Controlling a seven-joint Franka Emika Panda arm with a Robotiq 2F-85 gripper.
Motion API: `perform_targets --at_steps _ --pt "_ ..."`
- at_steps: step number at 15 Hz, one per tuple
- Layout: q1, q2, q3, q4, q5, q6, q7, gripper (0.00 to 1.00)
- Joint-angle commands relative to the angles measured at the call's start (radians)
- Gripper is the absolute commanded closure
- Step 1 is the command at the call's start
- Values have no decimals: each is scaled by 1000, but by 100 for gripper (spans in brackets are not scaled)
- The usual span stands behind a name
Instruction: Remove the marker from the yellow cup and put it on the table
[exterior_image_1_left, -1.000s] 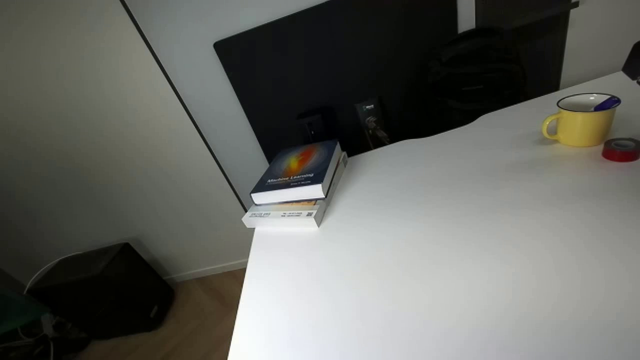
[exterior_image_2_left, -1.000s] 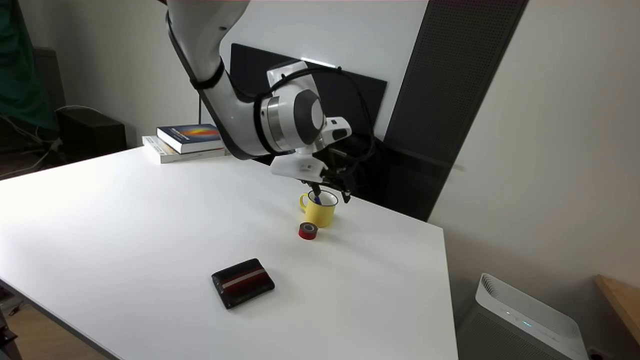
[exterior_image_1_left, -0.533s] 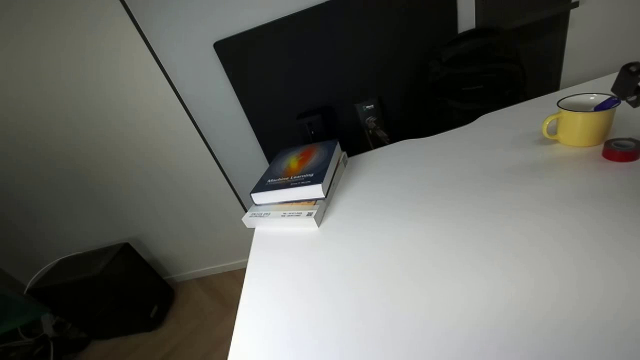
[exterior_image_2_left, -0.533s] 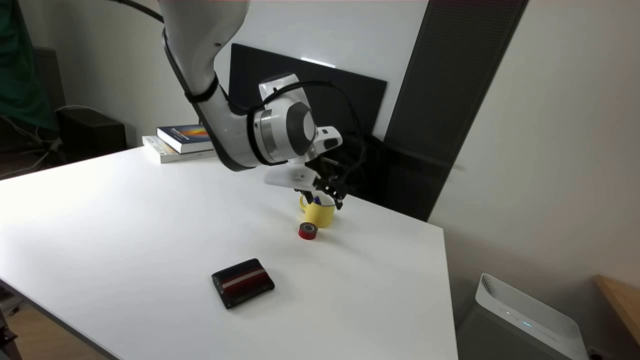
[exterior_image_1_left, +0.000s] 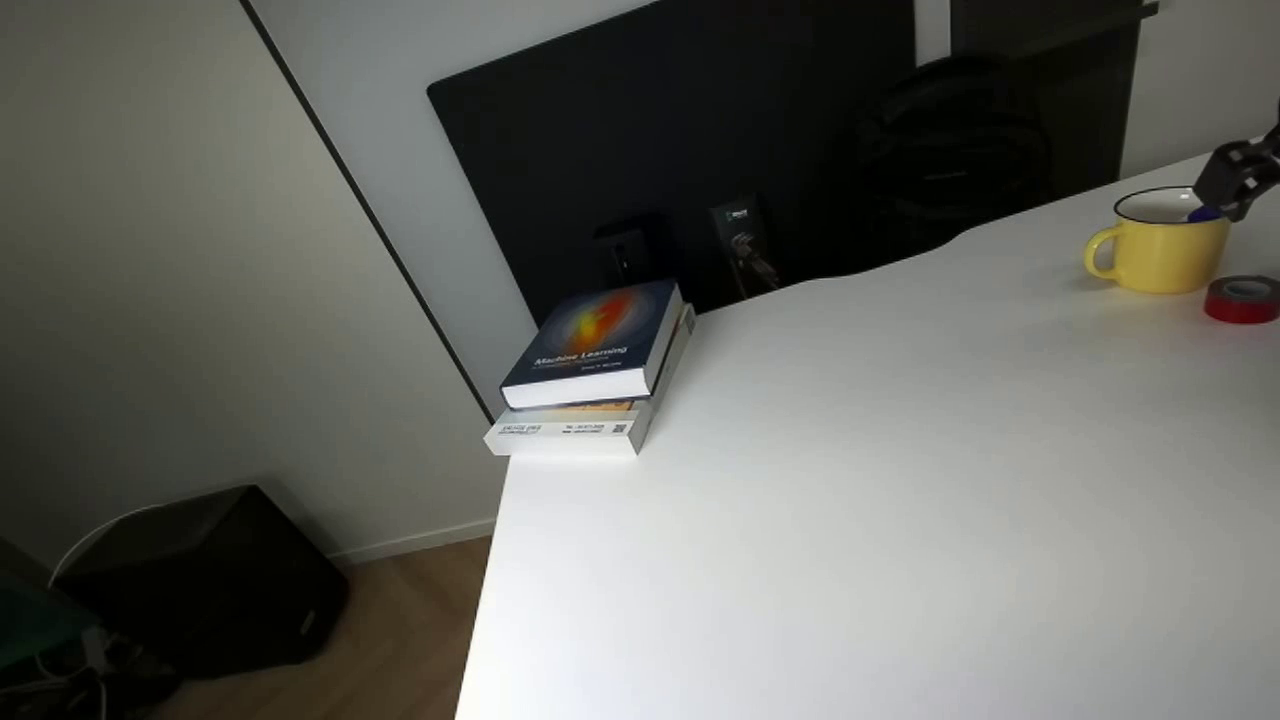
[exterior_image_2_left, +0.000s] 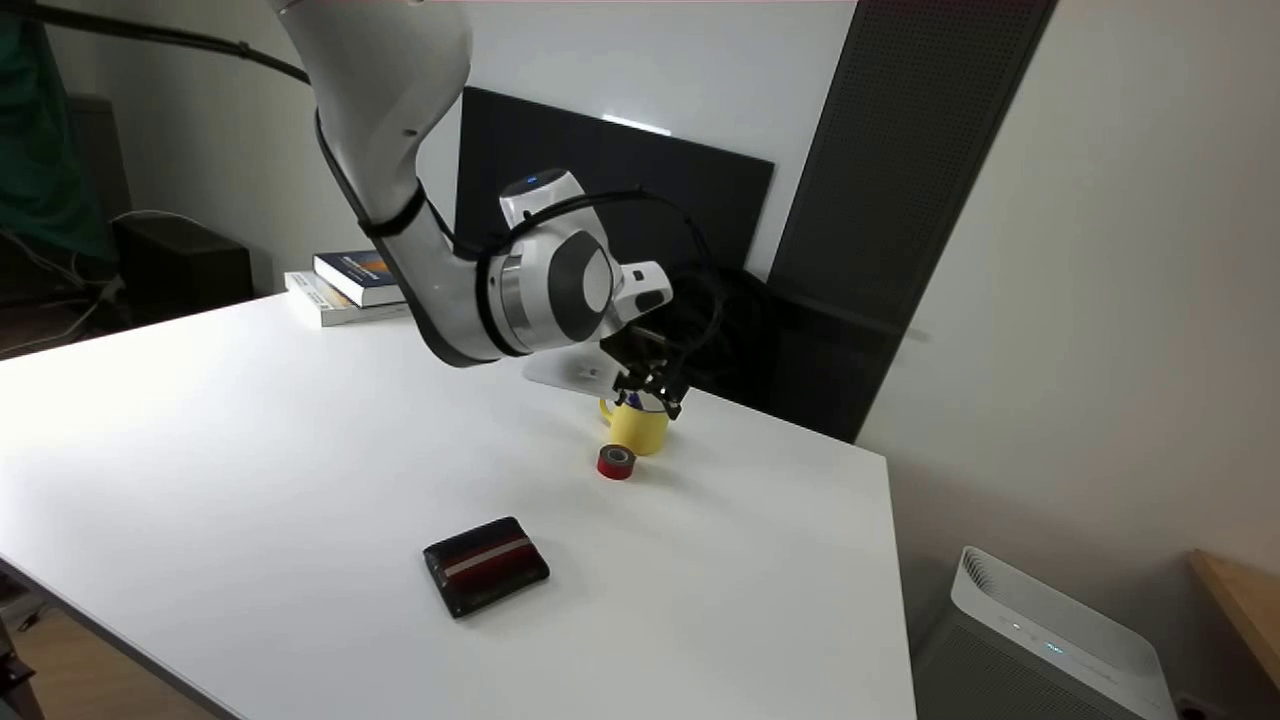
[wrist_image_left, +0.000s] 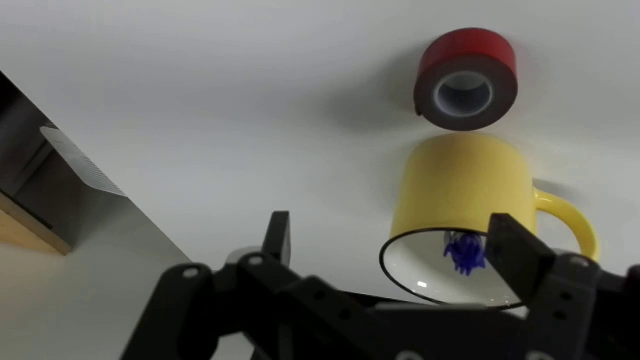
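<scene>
The yellow cup (exterior_image_1_left: 1165, 258) stands upright on the white table (exterior_image_1_left: 850, 500); it also shows in an exterior view (exterior_image_2_left: 638, 432) and in the wrist view (wrist_image_left: 462, 185). The marker (wrist_image_left: 466, 254) is inside the cup, its blue-purple end near the rim on the tape side; its lower part is hidden by the cup wall. My gripper (wrist_image_left: 390, 225) is open and empty just above the cup's mouth. In the wrist view one finger overlaps the rim beside the marker, and the other is out past the cup's opposite side. The gripper (exterior_image_2_left: 648, 402) partly covers the cup's top in an exterior view.
A red tape roll (wrist_image_left: 465, 82) lies close beside the cup. A dark wallet with a red band (exterior_image_2_left: 487, 566) lies nearer the front of the table. Two stacked books (exterior_image_1_left: 590, 350) sit at the table's far corner. The table's edge runs close behind the cup.
My gripper has moved down and to the left in both exterior views, to the cup's mouth. A finger now covers part of the marker. The cup, marker and tape have not moved.
</scene>
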Motion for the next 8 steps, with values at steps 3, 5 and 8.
perform_targets --at_steps 3,5,8 --pt "34 62 -12 16 156 75 -74 0" --pt "27 71 1 27 199 81 -97 0" --pt "29 81 1 37 246 101 -125 0"
